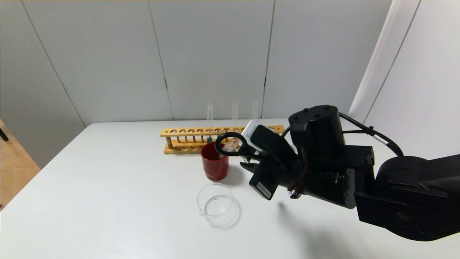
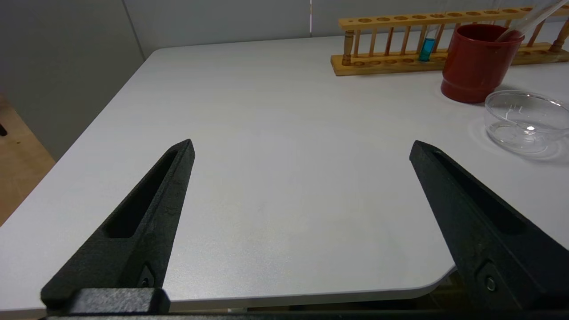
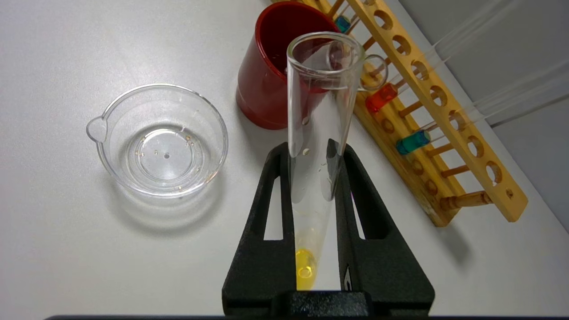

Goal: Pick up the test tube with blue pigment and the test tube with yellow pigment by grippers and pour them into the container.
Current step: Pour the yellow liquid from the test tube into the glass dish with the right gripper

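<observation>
My right gripper is shut on the test tube with yellow pigment. The tube is tilted, with the yellow liquid at its closed end by the palm and its mouth at the rim of the red cup. In the head view this gripper is to the right of the cup. The container, a low clear glass dish, stands in front of the cup and also shows in the right wrist view. The test tube with blue pigment stands in the wooden rack. My left gripper is open and empty over the table's front left corner.
The red cup stands just in front of the wooden rack at the back of the white table. The rack also holds an orange-red tube and another blue tube. The dish is to the right of my left gripper.
</observation>
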Controlling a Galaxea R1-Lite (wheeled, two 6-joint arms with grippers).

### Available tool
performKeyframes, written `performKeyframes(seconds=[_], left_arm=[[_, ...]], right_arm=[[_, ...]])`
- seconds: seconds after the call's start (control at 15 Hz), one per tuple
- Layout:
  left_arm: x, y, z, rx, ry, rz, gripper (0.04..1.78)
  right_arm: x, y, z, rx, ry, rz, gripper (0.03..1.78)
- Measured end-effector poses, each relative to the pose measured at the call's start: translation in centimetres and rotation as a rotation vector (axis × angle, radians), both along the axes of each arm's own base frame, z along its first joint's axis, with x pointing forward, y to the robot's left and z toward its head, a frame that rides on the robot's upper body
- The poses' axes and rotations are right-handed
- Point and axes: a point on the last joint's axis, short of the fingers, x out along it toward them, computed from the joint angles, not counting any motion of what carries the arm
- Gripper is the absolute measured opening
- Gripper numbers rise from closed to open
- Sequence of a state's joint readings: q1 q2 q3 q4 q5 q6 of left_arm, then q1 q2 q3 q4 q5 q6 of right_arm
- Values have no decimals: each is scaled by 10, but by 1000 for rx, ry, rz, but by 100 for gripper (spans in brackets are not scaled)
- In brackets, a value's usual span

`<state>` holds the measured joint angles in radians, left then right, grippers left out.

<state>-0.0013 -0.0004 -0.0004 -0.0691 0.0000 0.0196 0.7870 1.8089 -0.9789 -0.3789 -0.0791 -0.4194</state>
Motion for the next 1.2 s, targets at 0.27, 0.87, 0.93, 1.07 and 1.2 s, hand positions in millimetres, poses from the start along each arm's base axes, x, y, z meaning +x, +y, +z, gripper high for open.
performKeyframes(seconds=[0.27, 0.87, 0.93, 1.07, 1.2], left_arm=[[0, 0, 0, 0, 0, 0, 171], [0, 0, 0, 0, 0, 0, 171], [0, 0, 0, 0, 0, 0, 171], [0, 0, 0, 0, 1, 0, 171], [0, 0, 0, 0, 0, 0, 171]], right_arm=[[3, 0, -4, -33, -17, 12, 28], [7, 2, -6, -118, -81, 43, 28], [8, 3, -8, -140, -98, 25, 28], [9, 5, -12, -186, -117, 2, 28], [8, 9, -16, -203, -119, 13, 28]])
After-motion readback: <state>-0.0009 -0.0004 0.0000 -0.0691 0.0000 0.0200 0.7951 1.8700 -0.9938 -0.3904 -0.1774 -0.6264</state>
